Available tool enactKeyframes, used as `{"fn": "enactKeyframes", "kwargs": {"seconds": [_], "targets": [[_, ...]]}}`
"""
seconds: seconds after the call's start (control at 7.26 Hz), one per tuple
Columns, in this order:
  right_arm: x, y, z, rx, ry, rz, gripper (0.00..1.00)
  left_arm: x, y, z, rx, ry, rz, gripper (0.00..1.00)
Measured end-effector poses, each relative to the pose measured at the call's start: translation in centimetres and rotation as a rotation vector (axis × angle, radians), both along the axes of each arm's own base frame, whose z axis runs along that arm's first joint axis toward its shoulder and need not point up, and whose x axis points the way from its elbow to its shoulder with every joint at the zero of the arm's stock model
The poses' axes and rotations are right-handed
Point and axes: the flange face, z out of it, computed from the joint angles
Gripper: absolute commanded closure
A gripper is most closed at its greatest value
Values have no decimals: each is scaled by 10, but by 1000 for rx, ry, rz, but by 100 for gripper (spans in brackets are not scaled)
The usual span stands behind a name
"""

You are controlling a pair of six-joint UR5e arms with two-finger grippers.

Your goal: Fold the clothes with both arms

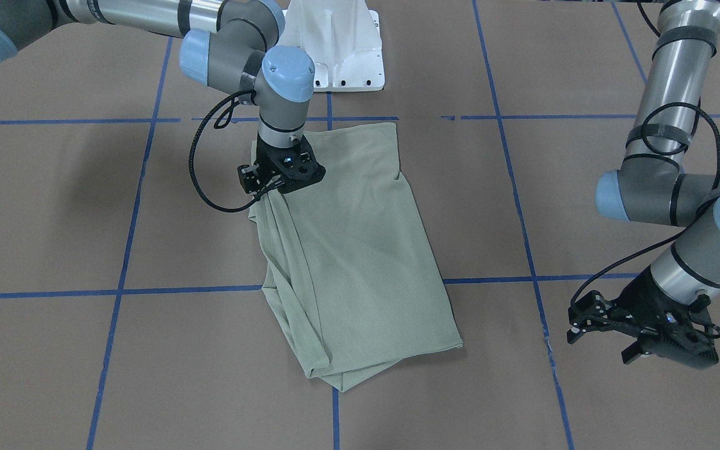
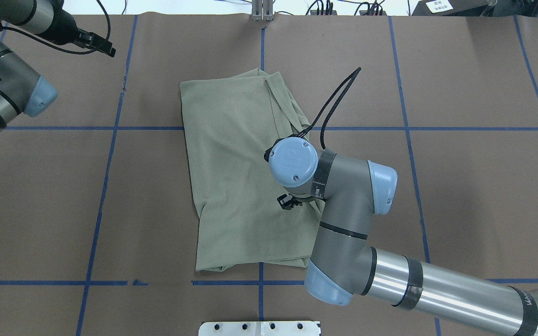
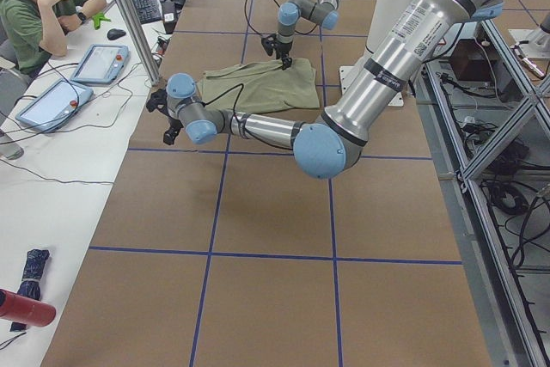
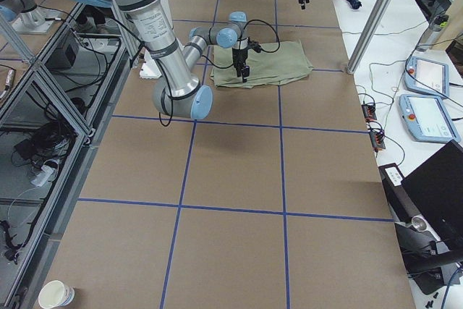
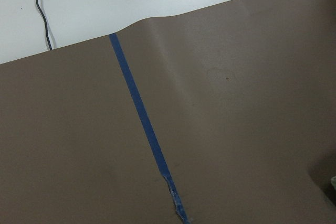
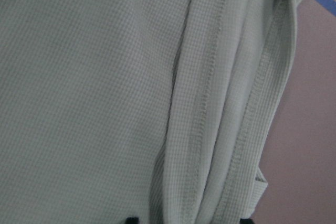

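Observation:
The pale green shirt (image 1: 360, 250) (image 2: 231, 163) lies folded into a long rectangle in the middle of the brown table. My right gripper (image 1: 267, 192) points down at the shirt's bunched long edge, on the side near the robot's base. It is closing on a gather of fabric that rises slightly to it. In the right wrist view the hemmed folds (image 6: 231, 129) run down between the two fingertips. In the overhead view the right wrist covers that gripper. My left gripper (image 1: 610, 340) (image 2: 105, 46) hovers open, holding nothing, over bare table far from the shirt.
The white pedestal base (image 1: 341, 50) stands at the robot's edge of the table. Blue tape lines (image 5: 142, 124) cross the brown paper. A seated person (image 3: 43, 6) and tablets (image 3: 99, 62) are at the white desk beyond the table's far edge.

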Motion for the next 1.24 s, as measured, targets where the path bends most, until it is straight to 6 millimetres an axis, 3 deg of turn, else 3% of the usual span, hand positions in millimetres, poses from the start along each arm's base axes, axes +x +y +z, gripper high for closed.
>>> {"fn": "enactKeyframes", "kwargs": {"seconds": [0.14,0.28,0.83,0.96,1.1,1.24], "targets": [[0,-1,2,7,7,3,90,0,0,0,0,0,0,0],[1,-1,3,13,11,4,95,0,0,0,-1,0,1,0],[8,-7,3,19,10,17,90,1,0,0,-1,0,1,0],[11,-7,6,18,12,19,56,1,0,0,0,0,1,0],[17,-6,12,17,14,21,1,1,0,0,0,0,1,0],[26,-3,20,15,16,25,0,1,0,0,0,0,1,0]]}}
